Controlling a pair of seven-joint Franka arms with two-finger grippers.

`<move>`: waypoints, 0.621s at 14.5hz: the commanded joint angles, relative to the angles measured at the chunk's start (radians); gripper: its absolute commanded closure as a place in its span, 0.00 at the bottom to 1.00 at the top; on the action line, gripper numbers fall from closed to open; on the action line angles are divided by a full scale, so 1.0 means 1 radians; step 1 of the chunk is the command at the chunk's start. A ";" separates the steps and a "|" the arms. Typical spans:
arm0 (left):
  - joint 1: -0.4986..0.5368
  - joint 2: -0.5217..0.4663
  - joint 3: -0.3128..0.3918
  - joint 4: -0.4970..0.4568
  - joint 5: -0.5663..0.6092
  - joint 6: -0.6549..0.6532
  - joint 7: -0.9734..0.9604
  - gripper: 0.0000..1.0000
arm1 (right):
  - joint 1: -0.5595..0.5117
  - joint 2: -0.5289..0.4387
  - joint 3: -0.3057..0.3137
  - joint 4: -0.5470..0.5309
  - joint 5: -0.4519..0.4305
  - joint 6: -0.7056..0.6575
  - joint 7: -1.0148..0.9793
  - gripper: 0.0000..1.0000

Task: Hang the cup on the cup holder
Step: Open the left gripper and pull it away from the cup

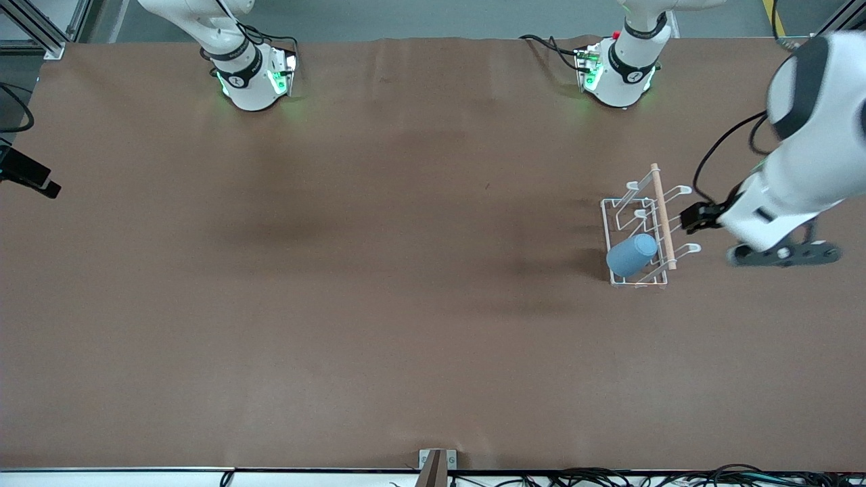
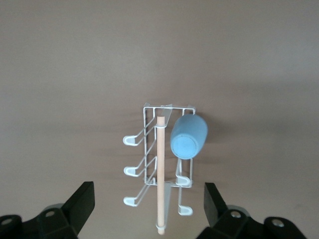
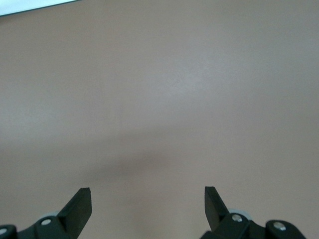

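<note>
The white wire cup holder (image 1: pixel 612 203) stands toward the left arm's end of the table, with its wooden rod (image 1: pixel 663 216) on top. The blue-grey cup (image 1: pixel 631 255) sits tilted on a prong of the row facing the right arm's end, the prong nearest the front camera. My left gripper (image 1: pixel 691 218) is open and empty, in the air beside the holder and apart from it. In the left wrist view the holder (image 2: pixel 160 164) and the cup (image 2: pixel 188 137) lie ahead of the open left gripper (image 2: pixel 148 190). My right gripper (image 3: pixel 148 191) is open and empty over bare table.
The brown table (image 1: pixel 379 284) has its front edge with cables low in the front view. A small bracket (image 1: pixel 436 467) sits at that edge. My right gripper's black fingers stick in at the right arm's end.
</note>
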 commanded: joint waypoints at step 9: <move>-0.052 -0.261 0.124 -0.119 -0.090 0.028 0.072 0.00 | 0.004 -0.009 -0.006 0.001 0.001 -0.008 -0.009 0.00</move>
